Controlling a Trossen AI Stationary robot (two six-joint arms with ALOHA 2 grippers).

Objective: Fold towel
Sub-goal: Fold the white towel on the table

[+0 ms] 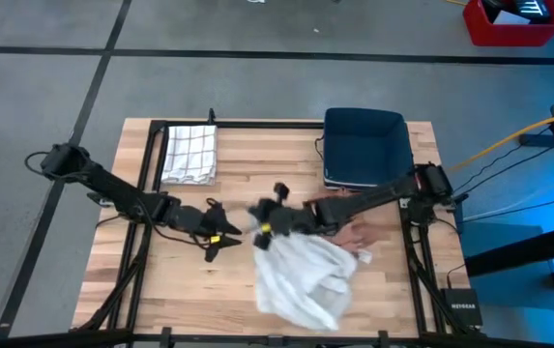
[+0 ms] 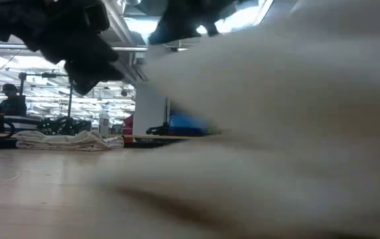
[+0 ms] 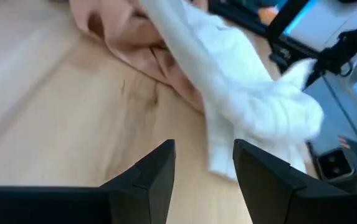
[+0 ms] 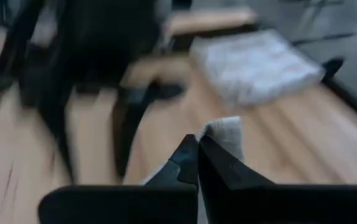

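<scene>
1. A folded checked towel (image 1: 189, 153) lies at the table's (image 1: 112, 232) eleven o'clock. That one looks done.
2. The left gripper (image 1: 220, 235) sits near the middle, a bit toward nine o'clock. Its fingers are spread and hold nothing.
3. The right gripper (image 1: 269, 224) is at the middle. Its fingers are pressed together, pinching a corner of the white towel (image 1: 301, 273).
4. The white towel hangs from the right gripper at about five o'clock. A peach cloth (image 1: 354, 232) lies beside it, at three o'clock.
5. I think folding has only begun. The towel must be spread flat, then folded.
6. A blue bin (image 1: 365, 145) sits at one o'clock.
</scene>
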